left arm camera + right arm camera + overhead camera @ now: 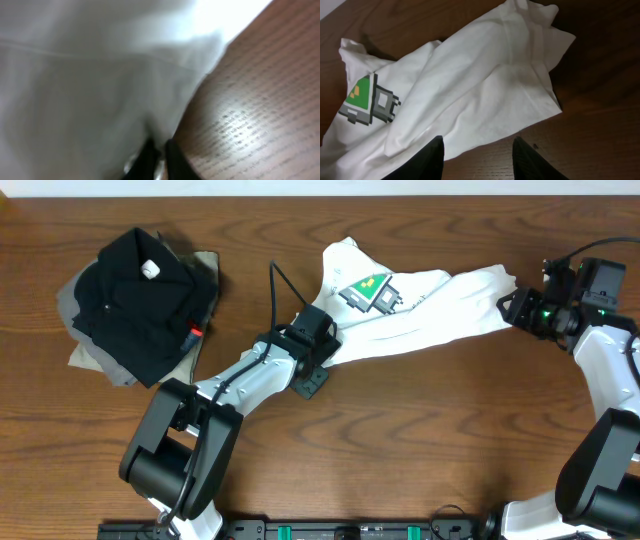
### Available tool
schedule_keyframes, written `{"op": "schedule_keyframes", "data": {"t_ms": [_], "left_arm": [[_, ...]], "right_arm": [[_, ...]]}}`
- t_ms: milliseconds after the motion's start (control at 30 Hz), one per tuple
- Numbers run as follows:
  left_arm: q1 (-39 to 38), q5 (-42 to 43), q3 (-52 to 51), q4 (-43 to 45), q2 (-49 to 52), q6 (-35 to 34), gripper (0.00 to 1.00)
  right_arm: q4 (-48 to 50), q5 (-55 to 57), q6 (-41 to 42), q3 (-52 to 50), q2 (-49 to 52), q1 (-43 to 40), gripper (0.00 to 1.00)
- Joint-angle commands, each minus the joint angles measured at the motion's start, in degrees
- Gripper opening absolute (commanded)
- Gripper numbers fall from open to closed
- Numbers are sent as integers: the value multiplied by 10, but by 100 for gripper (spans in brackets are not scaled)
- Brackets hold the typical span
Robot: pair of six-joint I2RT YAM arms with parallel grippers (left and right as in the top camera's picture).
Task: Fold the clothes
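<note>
One T-shirt (430,310), crumpled, near far edge. My left end effector (160,145): narrow, pinching its edge. My right end effector (477,144): partly open, empty. Left edge: one black garment (140,300) atop one grey garment (75,295).

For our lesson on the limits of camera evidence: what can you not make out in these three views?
- White T-shirt lettering: too small, overhead view.
- Left gripper grip on cloth: left wrist view too blurred to tell.
- Grey garment: overhead, mostly hidden under the black garment.
- Right gripper: right wrist view, finger bases cut off by the bottom edge.
</note>
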Motion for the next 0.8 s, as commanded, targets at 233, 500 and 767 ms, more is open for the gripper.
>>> {"op": "schedule_keyframes", "data": {"t_ms": [233, 500, 767], "left_arm": [[0, -14, 119, -219, -97, -83, 6], [0, -16, 137, -263, -236, -93, 6], [0, -48, 137, -262, -282, -115, 6]], "right_arm": [[-35, 77, 15, -1, 1, 3, 41], [-23, 70, 45, -59, 1, 18, 41], [123, 5, 45, -173, 1, 76, 53]]}}
